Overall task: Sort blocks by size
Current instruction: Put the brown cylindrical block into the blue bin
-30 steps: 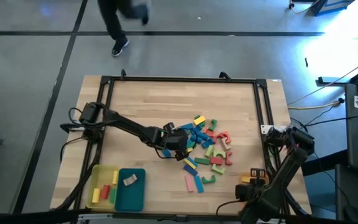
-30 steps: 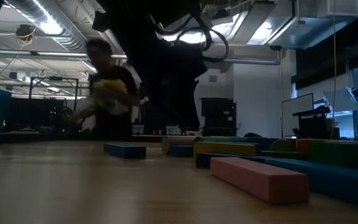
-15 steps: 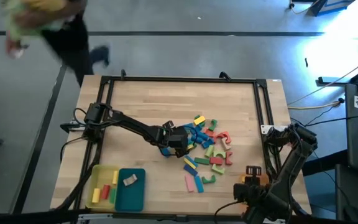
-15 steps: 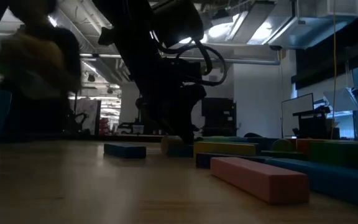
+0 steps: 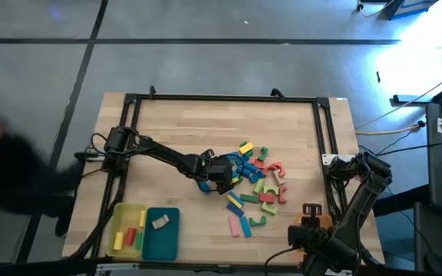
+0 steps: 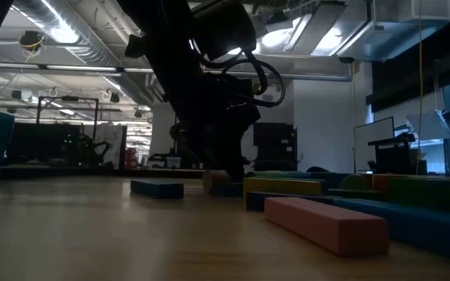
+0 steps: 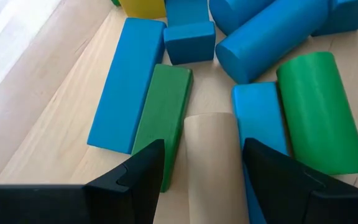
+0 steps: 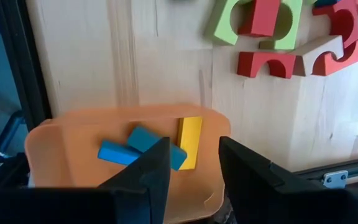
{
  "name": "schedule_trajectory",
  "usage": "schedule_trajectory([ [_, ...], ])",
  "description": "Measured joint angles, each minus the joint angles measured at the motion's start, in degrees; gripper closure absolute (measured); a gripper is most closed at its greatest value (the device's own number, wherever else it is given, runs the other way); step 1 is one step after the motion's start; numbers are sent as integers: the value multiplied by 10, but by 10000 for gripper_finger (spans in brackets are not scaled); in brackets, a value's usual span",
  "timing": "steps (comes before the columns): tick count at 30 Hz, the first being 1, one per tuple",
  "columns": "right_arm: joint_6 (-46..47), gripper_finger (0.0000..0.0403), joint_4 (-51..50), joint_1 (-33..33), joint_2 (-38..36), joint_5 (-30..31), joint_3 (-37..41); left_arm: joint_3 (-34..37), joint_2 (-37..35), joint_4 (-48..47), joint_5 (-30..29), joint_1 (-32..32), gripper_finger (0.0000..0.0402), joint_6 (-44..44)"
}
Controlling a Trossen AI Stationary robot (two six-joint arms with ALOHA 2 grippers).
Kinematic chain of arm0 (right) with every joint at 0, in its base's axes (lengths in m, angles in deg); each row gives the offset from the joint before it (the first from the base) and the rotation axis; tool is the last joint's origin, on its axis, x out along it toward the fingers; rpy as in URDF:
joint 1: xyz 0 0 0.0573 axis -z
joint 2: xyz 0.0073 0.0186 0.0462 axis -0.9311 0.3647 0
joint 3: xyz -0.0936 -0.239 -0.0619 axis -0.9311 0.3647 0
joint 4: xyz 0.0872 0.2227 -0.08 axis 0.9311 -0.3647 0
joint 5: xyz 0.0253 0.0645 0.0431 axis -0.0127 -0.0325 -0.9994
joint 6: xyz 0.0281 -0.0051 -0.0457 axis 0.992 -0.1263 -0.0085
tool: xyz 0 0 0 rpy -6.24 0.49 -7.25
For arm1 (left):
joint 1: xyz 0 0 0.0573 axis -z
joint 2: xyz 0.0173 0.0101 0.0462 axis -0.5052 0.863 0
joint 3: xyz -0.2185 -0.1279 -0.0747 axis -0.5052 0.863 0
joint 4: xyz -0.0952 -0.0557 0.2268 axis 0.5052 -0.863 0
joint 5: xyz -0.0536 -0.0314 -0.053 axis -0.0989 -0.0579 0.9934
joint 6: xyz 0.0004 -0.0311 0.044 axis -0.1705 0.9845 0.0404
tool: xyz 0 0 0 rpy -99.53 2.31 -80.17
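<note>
Left wrist view shows the left gripper (image 7: 202,165) down at the edge of the block pile, its jaws wide and set either side of a beige block (image 7: 213,155) that lies between a green bar (image 7: 163,118) and a blue bar (image 7: 260,121); the jaws bracket the beige block but have not closed on it. Compared with a second ago, the arm has slid a little further into the pile and then stopped: the last half second shows no shift in the high view, where the left gripper (image 5: 219,173) sits at the near-left side of the blocks (image 5: 253,182). That reads as approach finished and a grasp about to begin. Most of the blocks remain in a loose heap mid-worktop, so the sorting looks early. A yellow tray (image 5: 126,230) and a teal tray (image 5: 161,234) at the front left hold a few pieces. The right gripper (image 8: 191,163) hangs over an orange tray (image 8: 73,143) at the front right, which holds two blue blocks and a yellow one; its jaws stand partly apart with nothing between them. The person who was beyond the far left corner has moved on; only a dark blur shows at the left.
</note>
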Motion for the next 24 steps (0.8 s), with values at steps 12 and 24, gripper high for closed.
schedule_trajectory([
  [12,0,265,0,0,0,1,0,1,-2,-29,3,0,196,4],
  [24,-14,265,0,1,0,16,1,2,-2,-62,9,0,200,16],
])
